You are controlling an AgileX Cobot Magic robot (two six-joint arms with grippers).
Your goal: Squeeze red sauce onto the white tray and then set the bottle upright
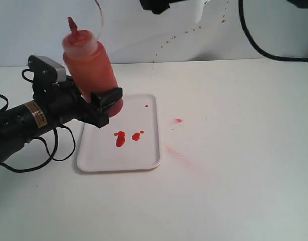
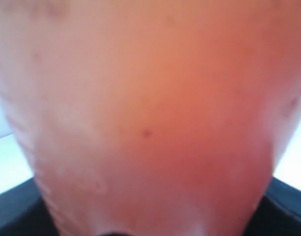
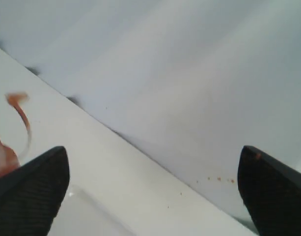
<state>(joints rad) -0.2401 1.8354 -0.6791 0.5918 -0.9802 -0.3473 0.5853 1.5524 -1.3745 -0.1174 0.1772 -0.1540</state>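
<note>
My left gripper (image 1: 104,103) is shut on the lower body of the bottle (image 1: 90,63). The bottle is held almost upright, nozzle up and leaning slightly left, over the far left corner of the white tray (image 1: 98,161). In the left wrist view the bottle (image 2: 150,113) fills the frame as an orange-red blur. Two blobs of red sauce (image 1: 120,139) and a tiny dot lie on the tray. My right gripper (image 3: 152,191) is open with nothing between its fingers. Its view shows a sliver of the bottle (image 3: 0,160) with its curved strap.
Faint pink smears (image 1: 178,153) and a small red spot (image 1: 178,121) mark the white table to the right of the tray. Small red specks dot the back wall (image 1: 186,32). A black cable (image 1: 264,47) and dark arm parts (image 1: 156,5) hang at the top.
</note>
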